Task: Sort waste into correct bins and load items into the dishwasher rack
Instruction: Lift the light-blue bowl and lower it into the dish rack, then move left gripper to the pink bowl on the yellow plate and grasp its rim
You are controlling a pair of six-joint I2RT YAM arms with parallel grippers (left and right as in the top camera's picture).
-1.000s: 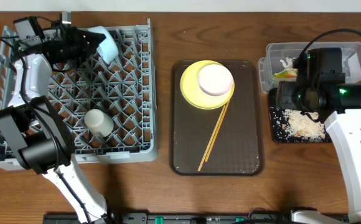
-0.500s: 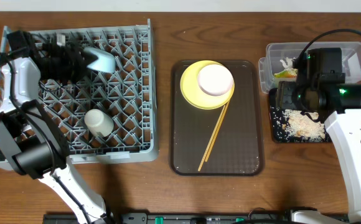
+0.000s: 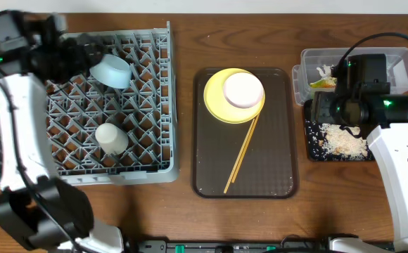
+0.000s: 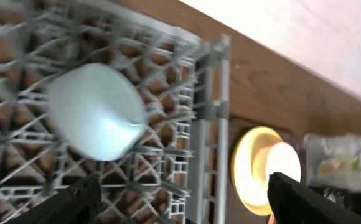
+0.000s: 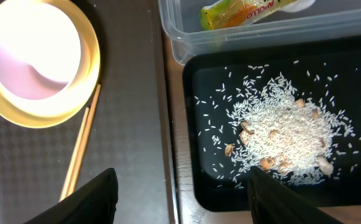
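brown serving tray: flat, rect., rounded corners, mid-tbl | wood table: dark brown, grain vis., tray sits on it

My left gripper has sprung open and let go of the light blue bowl, which now lies tipped on the dishwasher rack pegs (slightly further from the rear rim), the arm drawn back toward the far-left corner.

Bowl, cup in rack, left; plate on tray, centre; rice bin before wrapper bin, right.
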